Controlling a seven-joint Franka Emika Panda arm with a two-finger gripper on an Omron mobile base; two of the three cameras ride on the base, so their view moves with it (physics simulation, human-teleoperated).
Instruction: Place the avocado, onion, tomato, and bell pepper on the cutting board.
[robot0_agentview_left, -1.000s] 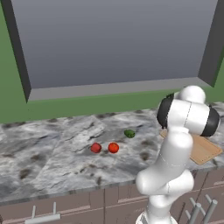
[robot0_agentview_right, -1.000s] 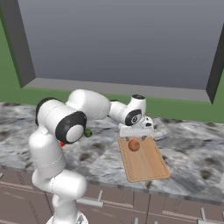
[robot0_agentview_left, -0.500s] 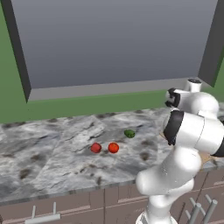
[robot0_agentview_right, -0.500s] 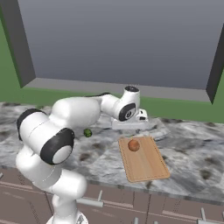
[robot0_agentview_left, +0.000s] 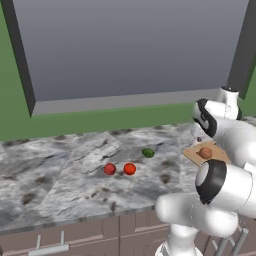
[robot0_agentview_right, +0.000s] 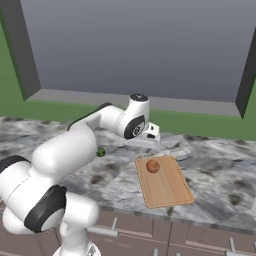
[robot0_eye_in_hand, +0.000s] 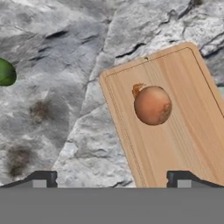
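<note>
Wooden and light tan, the cutting board (robot0_agentview_right: 166, 183) lies on the grey marbled bench (robot0_agentview_left: 60, 170), toward its right end, with one short side close to the front edge. The onion (robot0_eye_in_hand: 152, 105) rests on the board, near its far short edge, and nothing else is on it.

The other three vegetables lie on the bare stone, well apart from the board. The avocado (robot0_agentview_left: 148, 152) is in the middle of the bench, and in the hand view it shows at the left border (robot0_eye_in_hand: 6, 72). The tomato (robot0_agentview_left: 130, 169) and the bell pepper (robot0_agentview_left: 110, 169) lie just beside each other, nearer to the front edge than the avocado; whether they touch is hard to say from here.

The gripper (robot0_eye_in_hand: 113, 177) hangs above the far part of the board with its claw spread wide, and it pinches nothing. Its fingertips (robot0_eye_in_hand: 43, 178) stand apart from the onion.
</note>
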